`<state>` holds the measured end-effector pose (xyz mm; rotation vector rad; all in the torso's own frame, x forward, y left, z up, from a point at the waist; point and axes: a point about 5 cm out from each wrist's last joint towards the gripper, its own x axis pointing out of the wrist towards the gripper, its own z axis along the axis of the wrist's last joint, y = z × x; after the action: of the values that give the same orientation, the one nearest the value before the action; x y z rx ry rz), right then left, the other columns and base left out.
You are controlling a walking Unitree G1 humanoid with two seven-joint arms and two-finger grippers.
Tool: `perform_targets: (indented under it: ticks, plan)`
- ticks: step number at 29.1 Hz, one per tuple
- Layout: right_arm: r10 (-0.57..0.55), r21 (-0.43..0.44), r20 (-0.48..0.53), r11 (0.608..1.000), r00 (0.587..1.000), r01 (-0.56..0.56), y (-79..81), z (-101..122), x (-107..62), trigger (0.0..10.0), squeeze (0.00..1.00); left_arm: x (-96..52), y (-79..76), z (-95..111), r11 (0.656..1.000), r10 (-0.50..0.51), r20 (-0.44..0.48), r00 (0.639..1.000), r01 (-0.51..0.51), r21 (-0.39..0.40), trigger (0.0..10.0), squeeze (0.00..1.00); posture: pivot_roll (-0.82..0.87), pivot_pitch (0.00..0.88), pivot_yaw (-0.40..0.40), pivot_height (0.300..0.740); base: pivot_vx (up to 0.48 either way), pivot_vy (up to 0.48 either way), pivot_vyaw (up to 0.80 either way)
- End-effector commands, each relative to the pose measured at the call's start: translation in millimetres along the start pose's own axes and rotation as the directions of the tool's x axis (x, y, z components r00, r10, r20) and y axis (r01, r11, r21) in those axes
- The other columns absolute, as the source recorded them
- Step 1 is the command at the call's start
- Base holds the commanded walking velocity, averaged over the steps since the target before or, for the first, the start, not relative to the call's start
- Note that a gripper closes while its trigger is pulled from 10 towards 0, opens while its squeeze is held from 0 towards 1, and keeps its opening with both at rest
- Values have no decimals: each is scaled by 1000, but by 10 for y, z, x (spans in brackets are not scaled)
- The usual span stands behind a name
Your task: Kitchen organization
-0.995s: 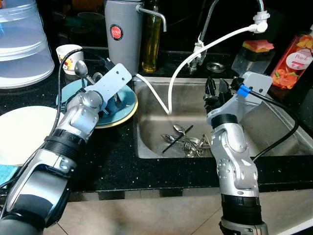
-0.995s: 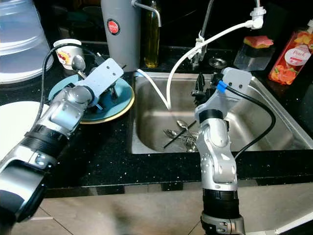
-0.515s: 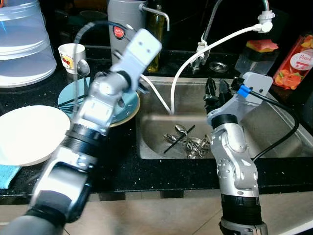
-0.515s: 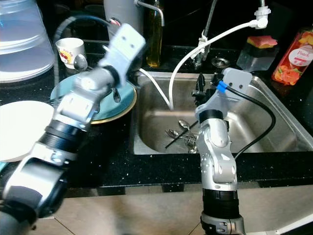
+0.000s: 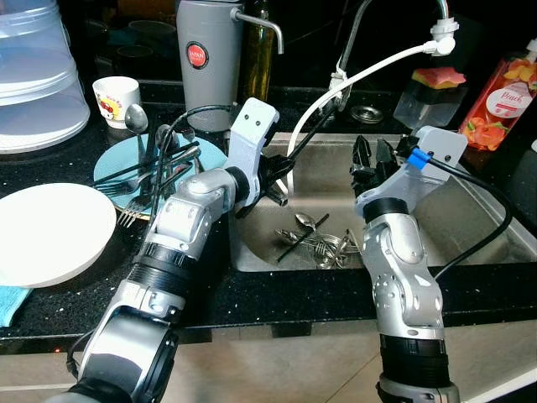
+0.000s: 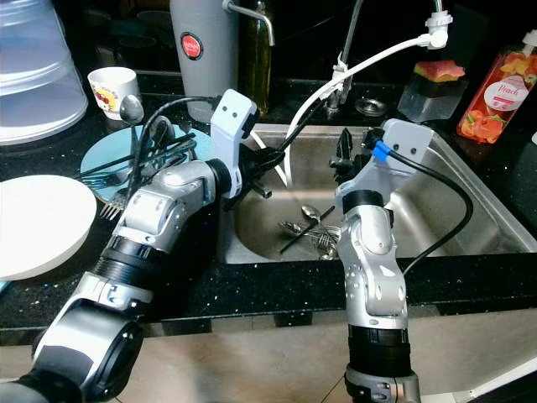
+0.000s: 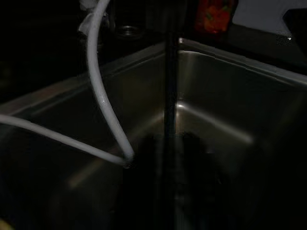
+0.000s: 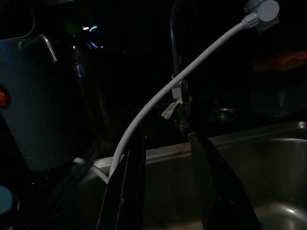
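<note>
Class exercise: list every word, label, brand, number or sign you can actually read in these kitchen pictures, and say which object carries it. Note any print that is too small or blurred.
"Peach": on the white label of the orange-red bottle at the counter's far right.
Round red badge on the tall grey steel canister: white lettering, too small to read.
Small white cup with a red and yellow picture: no legible words.

The left arm reaches forward and to the right, its wrist bent; the left gripper (image 5: 277, 180) has its black fingers close together. The right arm stands upright at the near right, the right gripper (image 5: 373, 156) raised, fingers (image 8: 129, 187) parted.
</note>
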<state>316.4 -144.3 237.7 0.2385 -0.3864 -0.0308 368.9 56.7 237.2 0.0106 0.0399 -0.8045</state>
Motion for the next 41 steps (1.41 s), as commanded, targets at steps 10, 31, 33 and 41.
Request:
perform_targets:
  ticks: [10,31,33,41]
  plan:
    - [-1,5,-12,1000,1000,1,9,-29,-4,10000,0,-14,55,239,998,-9,117,993,16,-65,10000,0,207,0,-61,740,0,0,0]
    - [11,1,-25,1000,1000,-11,18,-35,-17,10000,0,-349,956,-31,546,733,-90,674,-503,670,10000,0,193,0,-81,740,0,0,0]
    - [11,0,-27,1000,1000,-11,15,-37,-17,10000,0,-367,991,-67,532,746,-106,658,-493,688,10000,0,195,0,-81,740,0,0,0]
    - [13,1,-29,1000,1000,-13,22,-45,-20,10000,0,-442,1071,-203,544,766,-191,613,-462,701,10000,0,199,0,-77,740,0,0,0]
